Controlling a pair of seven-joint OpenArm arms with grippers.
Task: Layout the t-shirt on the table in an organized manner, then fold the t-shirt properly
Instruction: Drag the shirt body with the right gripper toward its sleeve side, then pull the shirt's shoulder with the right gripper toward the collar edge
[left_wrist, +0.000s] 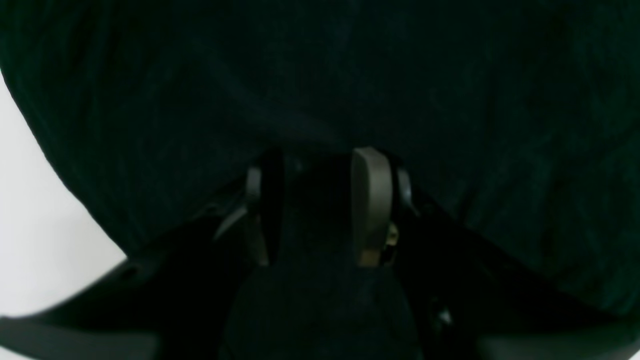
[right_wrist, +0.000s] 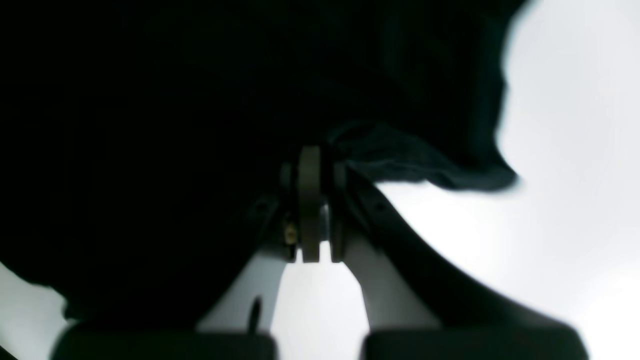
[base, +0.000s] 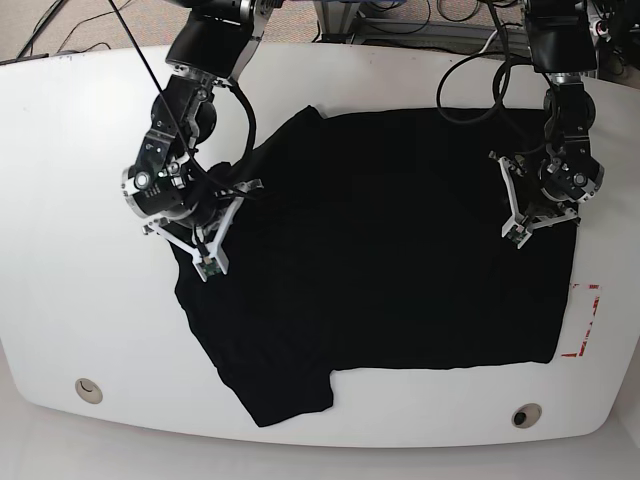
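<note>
The t-shirt (base: 400, 250) is spread mostly flat across the middle of the table (base: 60, 300), with one sleeve left skewed near the front edge. The left tool (left_wrist: 320, 205) is open over the cloth, and the right tool (right_wrist: 310, 200) is pinched together on the shirt's edge. Both arms are reached down low over opposite sides, so uneven pulling could probably bunch it up.

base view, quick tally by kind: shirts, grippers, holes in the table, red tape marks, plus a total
t-shirt: 1, black, spread on the white table
grippers: 2, left gripper and right gripper, both over the shirt
round holes: 2, one near the front left corner, one near the front right
red tape mark: 1, partly under the shirt's edge
total: 6
</note>
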